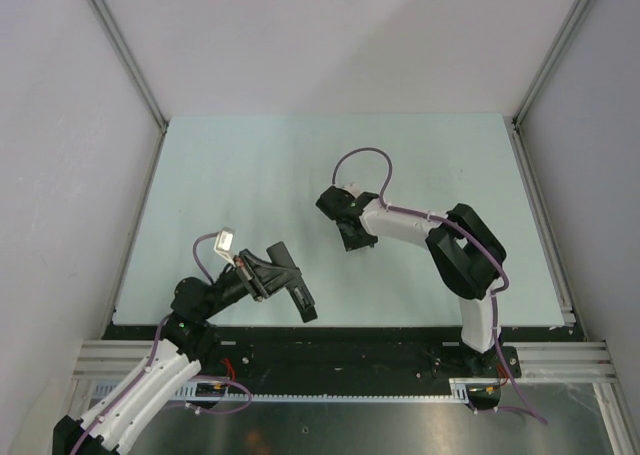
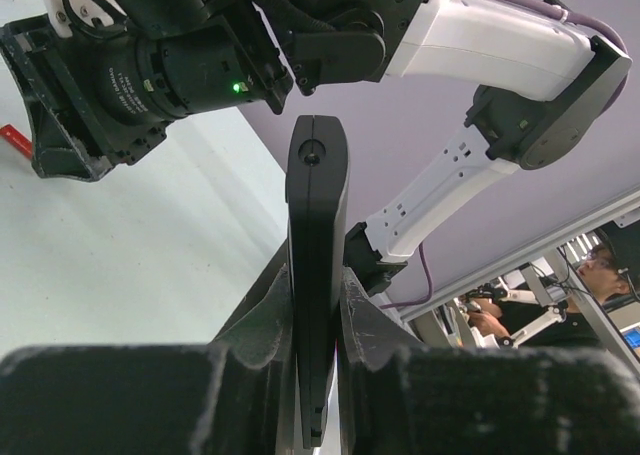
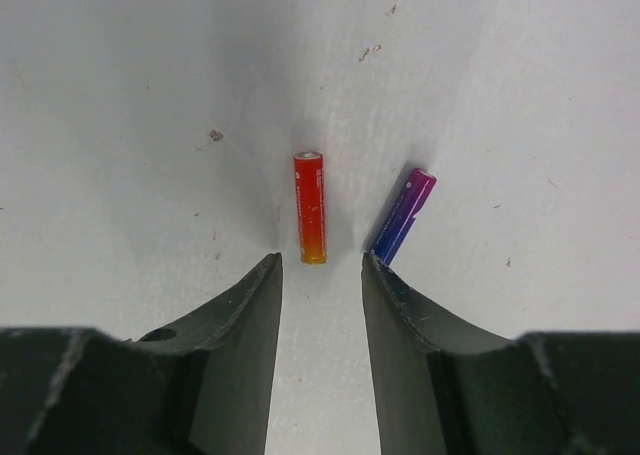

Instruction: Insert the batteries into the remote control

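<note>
Battery pick-up is in hand: the left gripper (image 2: 316, 287) pinches the remote control (image 2: 317, 215), while the right gripper (image 3: 322, 275) hangs spread over the red-orange battery (image 3: 310, 207), with the blue-purple battery (image 3: 403, 216) just beside it on the table (image 3: 120, 95). Next, it should lower to straddle the red one alone

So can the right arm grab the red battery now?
Probably yes. The right gripper, jaws open, points straight at the red battery, which lies just ahead of the gap. Nothing blocks it; the purple battery lies close beside, not touching.
</note>
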Available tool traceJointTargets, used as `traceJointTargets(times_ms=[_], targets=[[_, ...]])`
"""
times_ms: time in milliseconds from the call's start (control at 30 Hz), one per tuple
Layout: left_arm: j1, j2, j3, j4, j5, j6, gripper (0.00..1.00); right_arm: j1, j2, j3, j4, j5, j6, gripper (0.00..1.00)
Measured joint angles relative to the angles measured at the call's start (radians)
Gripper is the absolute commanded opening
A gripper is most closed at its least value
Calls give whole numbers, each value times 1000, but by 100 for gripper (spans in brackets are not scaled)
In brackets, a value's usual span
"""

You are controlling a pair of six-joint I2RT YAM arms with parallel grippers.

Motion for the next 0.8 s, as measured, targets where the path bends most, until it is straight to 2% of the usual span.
traceJointTargets(times_ms=[200,433,800], targets=[[0,6,0,-3,-7,0,0,-29,-3,24,0,-47,-45,38],[0,29,0,-3,-15,1,0,-84,32,166,-18,-135,-101,34],[0,51,0,-3,-23,10,0,-98,83,207,-48,-217,-145,40]])
